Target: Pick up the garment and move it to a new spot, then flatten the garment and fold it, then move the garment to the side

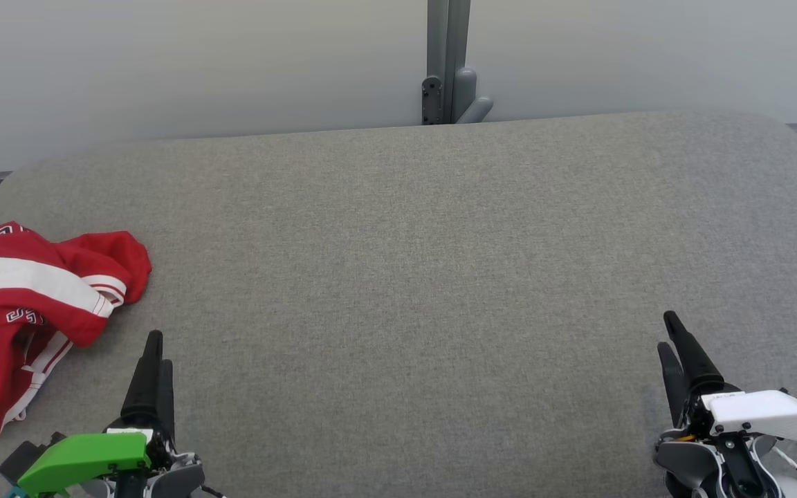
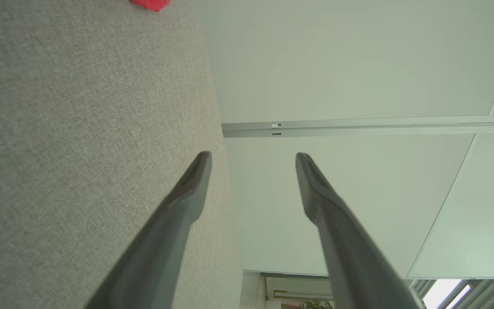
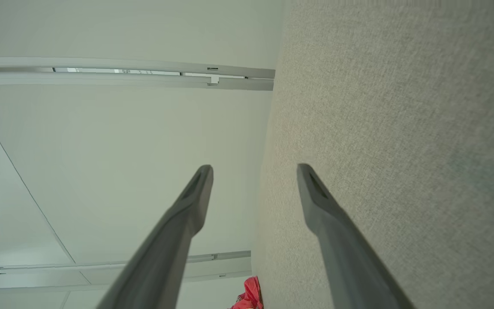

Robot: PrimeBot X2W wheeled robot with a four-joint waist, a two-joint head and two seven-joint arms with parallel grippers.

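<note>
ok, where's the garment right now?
Head view, far left: the red-and-white garment lies crumpled on the grey surface, partly cut off by the frame edge, just ahead and left of the left hand, not held.

A matt, finely grained grey woven cloth (image 1: 440, 277) covers the surface under both pincers, its weave coarse close beside the left gripper (image 2: 253, 155), whose dark fingers (image 2: 178, 214) look like smooth matt plastic, as do those of the right gripper (image 3: 253, 167). Behind the left fingers sits a smooth green plastic cover (image 1: 84, 460) with a slight sheen, and behind the right ones a smooth white plastic cover (image 1: 765, 411). Just left of the left gripper lies the garment (image 1: 18, 311), soft rumpled red cloth with white bands, and far ahead of both pincers stand a smooth matt pale wall (image 1: 163, 62) and a grey painted metal post (image 1: 448, 62).
</note>
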